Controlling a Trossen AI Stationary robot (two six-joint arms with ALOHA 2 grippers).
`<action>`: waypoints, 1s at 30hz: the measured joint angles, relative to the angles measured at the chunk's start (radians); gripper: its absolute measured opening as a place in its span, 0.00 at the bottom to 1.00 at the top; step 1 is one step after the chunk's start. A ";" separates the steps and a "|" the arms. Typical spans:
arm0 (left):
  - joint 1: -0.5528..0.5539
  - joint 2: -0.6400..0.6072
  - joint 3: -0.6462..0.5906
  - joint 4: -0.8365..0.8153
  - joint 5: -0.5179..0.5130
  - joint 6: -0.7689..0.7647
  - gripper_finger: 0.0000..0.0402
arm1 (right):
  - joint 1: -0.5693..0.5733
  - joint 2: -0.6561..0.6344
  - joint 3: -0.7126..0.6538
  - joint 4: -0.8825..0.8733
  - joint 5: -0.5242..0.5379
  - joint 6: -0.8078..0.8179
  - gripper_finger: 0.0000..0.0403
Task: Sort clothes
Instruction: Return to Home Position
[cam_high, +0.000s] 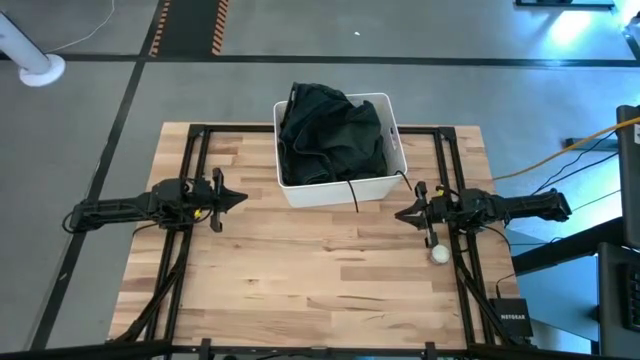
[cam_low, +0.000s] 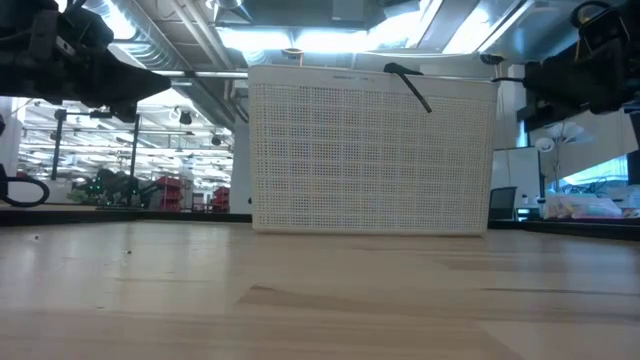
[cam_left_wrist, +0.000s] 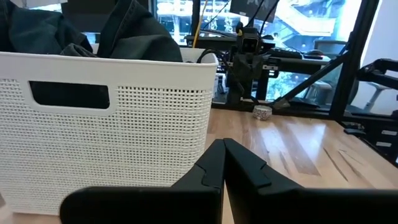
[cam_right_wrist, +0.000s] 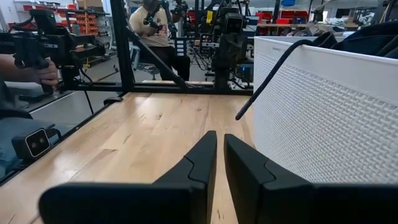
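Sorting appears complete: the clothes (cam_high: 330, 135) lie heaped in the bin (cam_high: 320, 190), a dark crumpled mass rising above its rim, with one black cord (cam_high: 353, 195) hanging over the front wall and no garment visible outside the bin. The left gripper (cam_high: 240, 197) and right gripper (cam_high: 400, 213) hang empty on either side of the bin, the left's fingers pressed together, the right's slightly open

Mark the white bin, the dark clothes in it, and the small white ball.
white bin (cam_high: 320, 190): high view, near outer wall.
dark clothes (cam_high: 330, 135): high view, middle of the heap.
small white ball (cam_high: 440, 254): high view, its centre.
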 joint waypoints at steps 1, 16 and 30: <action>0.000 0.000 0.000 0.000 0.000 0.004 0.00 | 0.000 0.000 0.000 0.000 0.000 0.000 0.12; 0.000 0.000 0.000 0.001 -0.008 0.033 0.01 | 0.000 0.000 0.000 -0.001 0.000 0.000 0.12; 0.000 0.000 0.000 0.001 -0.009 0.033 0.00 | 0.000 0.000 0.000 -0.001 0.001 0.000 0.12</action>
